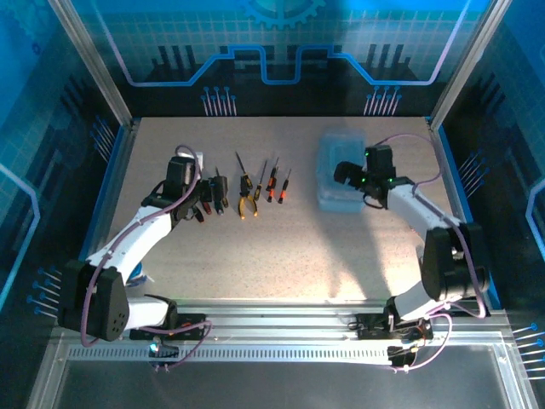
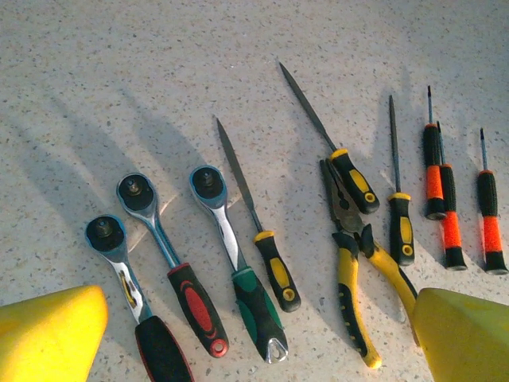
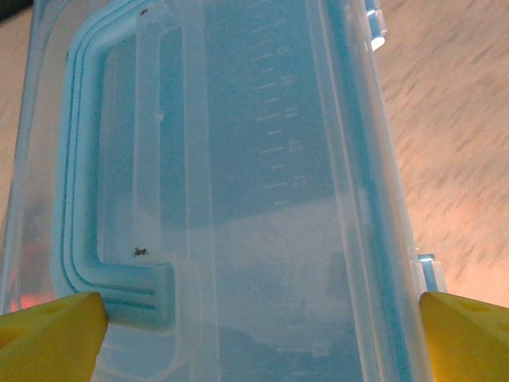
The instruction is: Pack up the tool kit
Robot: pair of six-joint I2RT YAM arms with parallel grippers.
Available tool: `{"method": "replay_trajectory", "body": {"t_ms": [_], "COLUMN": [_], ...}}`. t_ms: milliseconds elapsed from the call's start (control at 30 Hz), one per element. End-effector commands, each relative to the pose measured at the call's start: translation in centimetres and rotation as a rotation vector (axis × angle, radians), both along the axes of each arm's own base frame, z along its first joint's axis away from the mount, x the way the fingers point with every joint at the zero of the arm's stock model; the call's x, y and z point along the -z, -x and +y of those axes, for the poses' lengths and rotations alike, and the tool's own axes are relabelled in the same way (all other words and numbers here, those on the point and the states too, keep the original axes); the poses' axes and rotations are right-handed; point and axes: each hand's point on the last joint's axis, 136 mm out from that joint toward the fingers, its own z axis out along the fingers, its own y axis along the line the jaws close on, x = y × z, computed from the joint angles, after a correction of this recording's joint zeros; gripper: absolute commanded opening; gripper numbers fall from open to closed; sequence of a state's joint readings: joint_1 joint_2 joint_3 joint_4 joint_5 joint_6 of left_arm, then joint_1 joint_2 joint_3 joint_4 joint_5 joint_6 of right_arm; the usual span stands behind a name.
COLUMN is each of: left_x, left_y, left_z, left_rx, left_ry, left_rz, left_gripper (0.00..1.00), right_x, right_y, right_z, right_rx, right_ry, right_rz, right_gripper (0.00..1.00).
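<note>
Top external view: the left gripper (image 1: 203, 203) hung with its jaws wide apart and empty over the left end of a row of tools on the table (image 1: 281, 256). The pliers (image 1: 248, 205) lay just to its right and the screwdrivers (image 1: 274, 184) beyond them, every shaft running away from the arm bases. The light-blue case (image 1: 334, 146) sat well off to the right with the right gripper (image 1: 345, 176) above it, likewise spread and holding nothing. To my eye the left arm was the nearer one for the tools and the right for the case.

Left wrist view: three ratchets (image 2: 155, 235) lay under the left claw. The pliers sat toward its right finger, handles nearest the camera and nose pointing away, with the red-and-black drivers farthest right.

Right wrist view: the case's lid (image 3: 262, 159), seemingly shut, lay between the yellow fingertips (image 3: 48, 334), with its handle (image 3: 79, 159) to the left and its long side running away from the claw.
</note>
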State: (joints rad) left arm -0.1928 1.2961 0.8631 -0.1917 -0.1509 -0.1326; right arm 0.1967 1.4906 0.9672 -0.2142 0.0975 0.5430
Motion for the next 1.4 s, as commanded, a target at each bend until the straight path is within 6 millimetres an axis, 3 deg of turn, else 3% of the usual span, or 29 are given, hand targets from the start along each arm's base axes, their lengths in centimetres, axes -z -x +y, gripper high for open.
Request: {"method": "replay_trajectory", "body": {"t_ms": [0, 100, 233, 400, 500, 700, 1033, 1367], "left_x": [-1.0, -0.8, -0.6, -0.4, -0.3, 0.0, 0.4, 0.9], "left_y": [0.5, 0.8, 0.8, 1.1, 1.3, 1.6, 1.4, 1.2], "left_z": [-0.9, -1.3, -1.9, -2.5, -2.8, -3.4, -3.8, -4.1], "left_rx": [0.03, 0.04, 0.059, 0.076, 0.087, 0.104, 0.115, 0.121], "left_ry": [0.028, 0.039, 0.062, 0.074, 0.083, 0.098, 0.1, 0.1], "left_rz": [0.0, 0.006, 0.017, 0.031, 0.037, 0.05, 0.066, 0.081], "left_gripper": [0.99, 0.99, 0.99, 0.99, 0.99, 0.99, 0.99, 0.99], "right_x": [1.2, -1.1, -2.9, -3.7, -3.6, -1.3, 1.9, 0.0], "right_y": [5.0, 5.2, 3.5, 0.6, -0.8, -2.7, -1.7, -0.7], "right_z": [-0.1, -0.7, -1.0, 1.9, 2.9, 2.8, 3.5, 6.4], "right_rx": [0.005, -0.001, -0.065, -0.298, -0.374, -0.405, -0.432, -0.522], "right_ry": [0.082, 0.12, 0.196, 0.185, 0.149, 0.183, 0.155, 0.011], "right_rz": [0.123, 0.088, 0.079, 0.078, 0.089, 0.177, 0.246, 0.143], "right_gripper": [1.0, 1.0, 1.0, 1.0, 1.0, 1.0, 0.96, 1.0]}}
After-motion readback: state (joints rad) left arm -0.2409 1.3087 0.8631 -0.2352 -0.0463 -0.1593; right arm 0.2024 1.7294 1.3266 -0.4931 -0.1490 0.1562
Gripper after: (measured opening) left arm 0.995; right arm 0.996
